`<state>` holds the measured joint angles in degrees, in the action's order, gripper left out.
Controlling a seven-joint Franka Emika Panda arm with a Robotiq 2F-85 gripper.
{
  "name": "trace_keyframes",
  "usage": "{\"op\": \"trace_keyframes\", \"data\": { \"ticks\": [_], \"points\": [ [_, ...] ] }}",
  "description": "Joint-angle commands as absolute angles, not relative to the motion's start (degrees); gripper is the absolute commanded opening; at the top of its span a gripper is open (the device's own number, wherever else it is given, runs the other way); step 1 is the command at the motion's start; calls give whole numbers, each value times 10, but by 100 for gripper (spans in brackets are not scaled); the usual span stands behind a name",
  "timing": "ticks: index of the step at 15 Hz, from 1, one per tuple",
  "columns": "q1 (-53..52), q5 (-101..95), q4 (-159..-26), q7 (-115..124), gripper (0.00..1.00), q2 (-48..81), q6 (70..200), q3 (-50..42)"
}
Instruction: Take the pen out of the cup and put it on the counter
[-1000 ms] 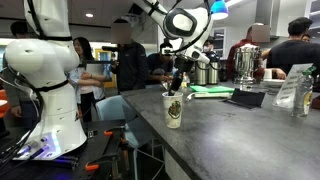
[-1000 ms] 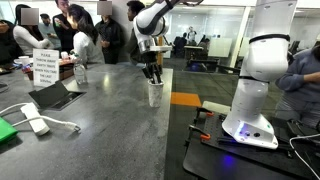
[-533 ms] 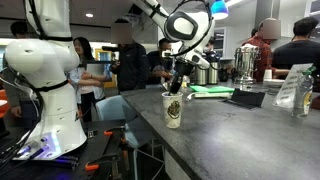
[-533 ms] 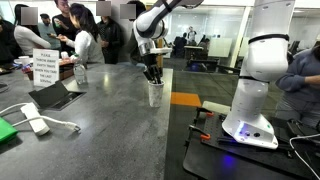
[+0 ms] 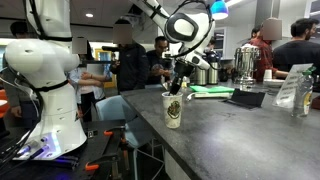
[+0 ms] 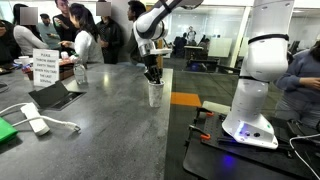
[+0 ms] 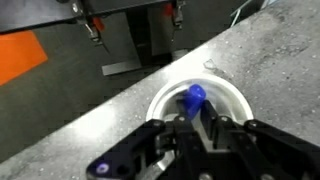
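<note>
The gripper [image 7: 200, 134] is closing its jaws on the pen [image 7: 196, 97] inside the cup [image 7: 163, 101].

Bright overhead indoor light; wrist view soft, jaws blurred up close.

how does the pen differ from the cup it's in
The pen is thin with a blue top; the cup is wide and cream-white. The pen stands inside the cup, only its end showing in the wrist view; the cup stands on the counter and bears a dark emblem. Both look roughly upright.
</note>
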<state>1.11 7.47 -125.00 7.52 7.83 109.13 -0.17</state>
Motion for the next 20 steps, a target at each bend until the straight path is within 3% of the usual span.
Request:
{"op": "trace_keyframes", "data": {
  "ticks": [1, 2, 20],
  "points": [
    [8, 72, -1237, 95, 1, 81, 1071, -6],
    [8, 70, -1236, 99, 5, 80, 1071, -6],
    [8, 49, -1186, 93, 5, 15, 964, -5]
  ]
}}
